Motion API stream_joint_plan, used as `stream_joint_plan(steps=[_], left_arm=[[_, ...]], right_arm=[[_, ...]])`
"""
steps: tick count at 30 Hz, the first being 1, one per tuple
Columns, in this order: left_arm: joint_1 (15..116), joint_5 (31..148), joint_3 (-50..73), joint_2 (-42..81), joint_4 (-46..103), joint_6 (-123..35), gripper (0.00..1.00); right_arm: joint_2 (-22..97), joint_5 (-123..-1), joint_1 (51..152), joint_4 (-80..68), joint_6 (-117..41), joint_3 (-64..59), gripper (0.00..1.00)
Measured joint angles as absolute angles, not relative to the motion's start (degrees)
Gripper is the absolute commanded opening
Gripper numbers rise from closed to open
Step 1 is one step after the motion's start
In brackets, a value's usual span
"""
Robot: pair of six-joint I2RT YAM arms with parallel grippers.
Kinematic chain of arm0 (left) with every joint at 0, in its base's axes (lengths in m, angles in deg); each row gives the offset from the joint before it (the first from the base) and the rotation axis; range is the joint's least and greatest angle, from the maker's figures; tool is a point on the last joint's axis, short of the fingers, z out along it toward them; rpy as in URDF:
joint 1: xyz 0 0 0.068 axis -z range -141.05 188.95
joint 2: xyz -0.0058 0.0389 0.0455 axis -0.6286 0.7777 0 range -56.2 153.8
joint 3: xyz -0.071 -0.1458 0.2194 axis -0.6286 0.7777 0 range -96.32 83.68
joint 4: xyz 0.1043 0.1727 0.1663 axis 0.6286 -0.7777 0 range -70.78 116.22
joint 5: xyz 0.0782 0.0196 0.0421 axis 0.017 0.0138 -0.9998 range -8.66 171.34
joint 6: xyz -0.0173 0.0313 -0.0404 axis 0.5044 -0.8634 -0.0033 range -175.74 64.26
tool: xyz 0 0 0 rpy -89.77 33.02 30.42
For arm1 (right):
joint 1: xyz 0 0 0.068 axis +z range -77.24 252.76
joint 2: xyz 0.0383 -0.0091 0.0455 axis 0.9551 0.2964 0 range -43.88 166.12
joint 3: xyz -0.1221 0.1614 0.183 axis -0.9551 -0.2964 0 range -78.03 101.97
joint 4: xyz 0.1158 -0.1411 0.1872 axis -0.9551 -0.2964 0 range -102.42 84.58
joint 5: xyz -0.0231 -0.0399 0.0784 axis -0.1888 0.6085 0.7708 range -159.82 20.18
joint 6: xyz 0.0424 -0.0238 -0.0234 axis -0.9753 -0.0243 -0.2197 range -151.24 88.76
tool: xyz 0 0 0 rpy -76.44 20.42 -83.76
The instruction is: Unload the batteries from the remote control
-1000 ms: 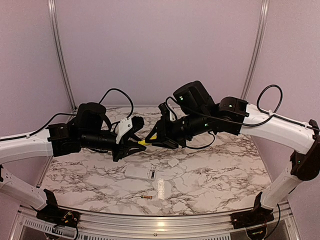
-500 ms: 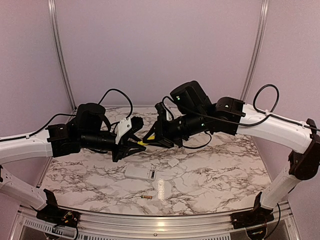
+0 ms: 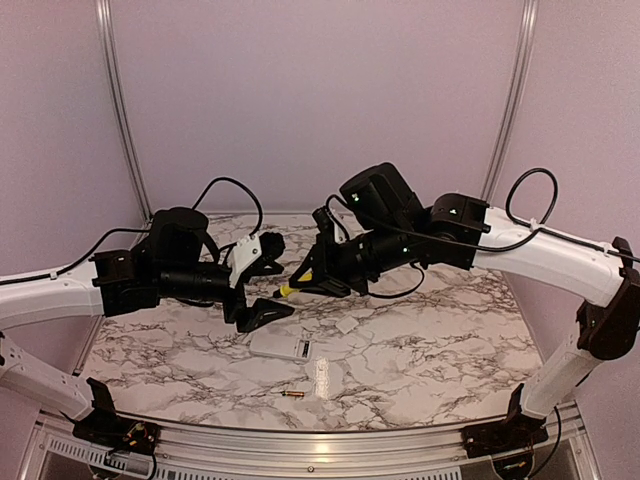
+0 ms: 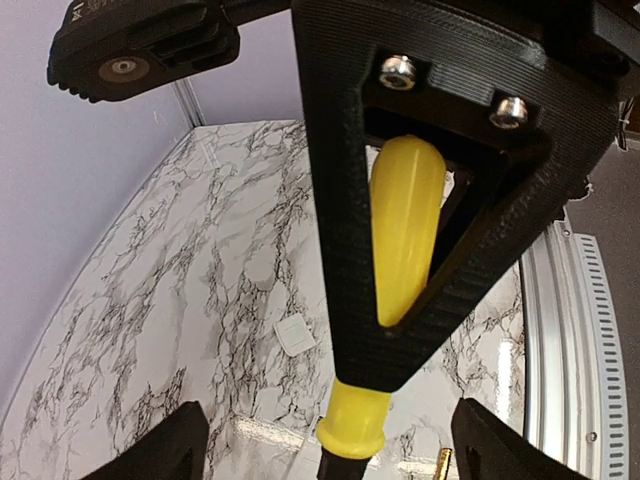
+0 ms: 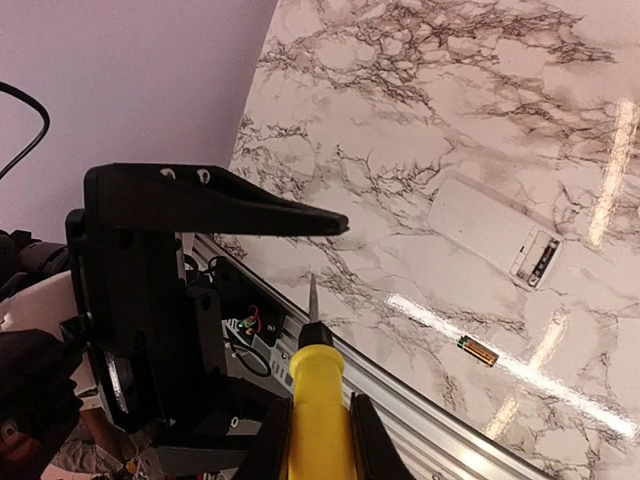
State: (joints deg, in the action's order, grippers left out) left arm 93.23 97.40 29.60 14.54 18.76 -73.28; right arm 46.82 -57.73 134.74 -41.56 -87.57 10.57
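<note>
- Target: remote control (image 3: 281,346) lies flat on the marble table (image 3: 450,350), below both grippers and on their base side. Its long axis runs roughly left-right in the top view, with the dark recess (image 5: 538,258) at its right end.
- left gripper (image 3: 268,282): jaws spread wide, holding nothing. Its lower finger hangs high above the table, but I'd call it the free arm.
- right gripper (image 3: 308,277): clamped on the yellow-handled screwdriver (image 5: 316,400), held in mid-air with the blade aimed at the left gripper.
- batteries: the coppery battery (image 3: 293,395) is loose on the table between the remote and the near rail (image 3: 350,440). Can't tell whether the second is in the recess.
- cover piece (image 3: 346,325): just beyond the remote's right end, not touching it.
- Room: open marble to the right. The tight spot is the two grippers close together above the remote.
</note>
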Motion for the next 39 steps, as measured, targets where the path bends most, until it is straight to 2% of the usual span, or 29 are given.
stream_joint_plan(steps=[9,19,22,27,35,39], left_arm=[[93.2,92.6,32.4,10.8,18.7,-72.3,0.99],[91.9,82.9,33.4,10.7,17.2,-58.4,0.99],[88.4,82.8,33.4,11.1,14.7,-52.7,0.99],[83.7,85.3,33.7,14.5,10.0,-45.8,0.92],[82.1,90.6,35.4,19.3,6.0,-38.8,0.82],[81.9,92.7,35.4,23.0,5.6,-36.4,0.80]], right_arm=[[46.8,-61.3,134.7,-48.7,-87.1,10.6,0.00],[47.0,-65.4,134.7,-57.8,-86.9,12.3,0.00],[47.9,-66.2,134.7,-60.5,-86.9,13.7,0.00],[50.0,-66.9,134.7,-63.2,-87.2,14.1,0.00],[57.0,-68.0,134.7,-66.5,-88.4,18.5,0.00],[60.5,-68.1,134.7,-67.6,-88.4,20.7,0.00]])
